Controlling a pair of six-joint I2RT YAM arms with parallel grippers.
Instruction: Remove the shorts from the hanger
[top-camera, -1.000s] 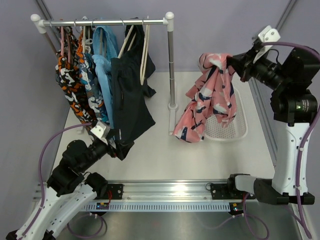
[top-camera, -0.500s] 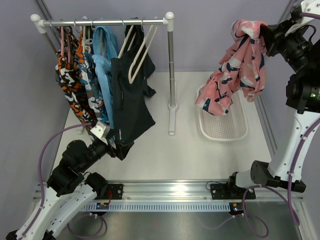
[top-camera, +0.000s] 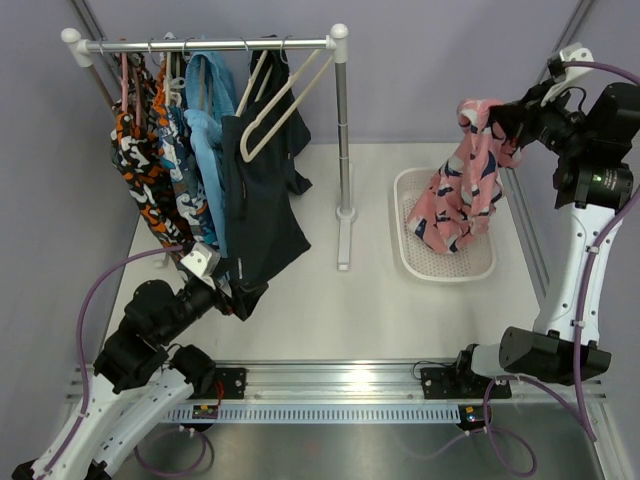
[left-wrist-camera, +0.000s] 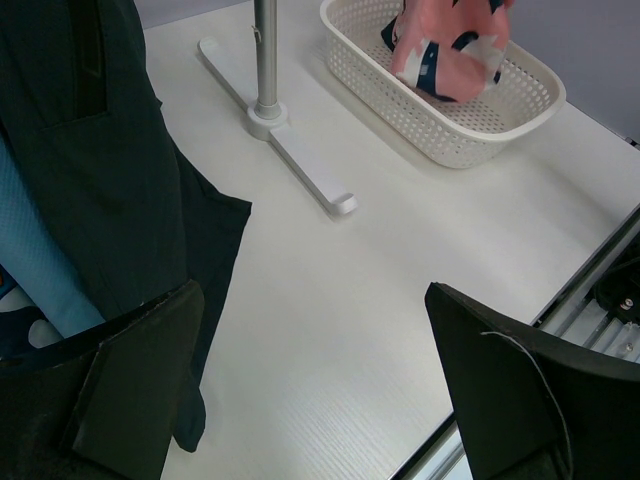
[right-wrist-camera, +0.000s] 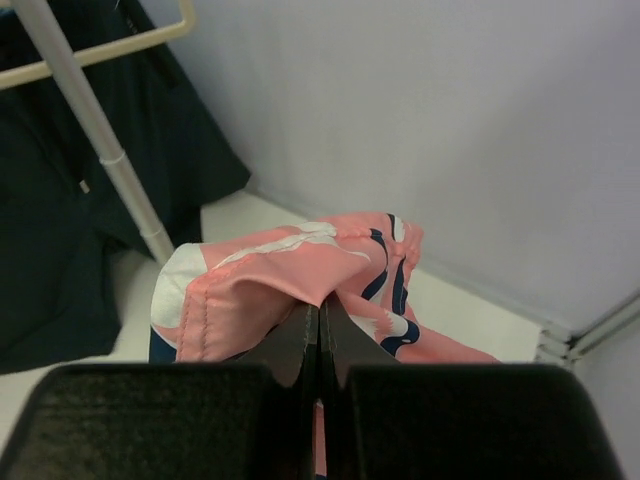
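The pink shorts (top-camera: 463, 185) with navy and white blotches hang from my right gripper (top-camera: 503, 122), which is shut on their top edge; their lower end rests in the white basket (top-camera: 412, 262). They also show in the right wrist view (right-wrist-camera: 300, 270) and the left wrist view (left-wrist-camera: 445, 45). The cream hanger (top-camera: 283, 95) hangs bare and tilted on the rail, in front of the navy garment. My left gripper (left-wrist-camera: 320, 400) is open and empty, well above the table beside the navy garment's hem.
A clothes rack (top-camera: 341, 130) stands at the back with several garments: an orange-black-white one (top-camera: 145, 170), a blue one (top-camera: 205, 150), a navy one (top-camera: 260, 210). Its white foot (left-wrist-camera: 300, 165) lies on the table. Pink hangers (top-camera: 128, 75) hang at the rack's left.
My right gripper carried the shorts rightward and up from beside the rack post, then lowered them so their end rests in the basket. The cream hanger swung out. The left arm stayed still.
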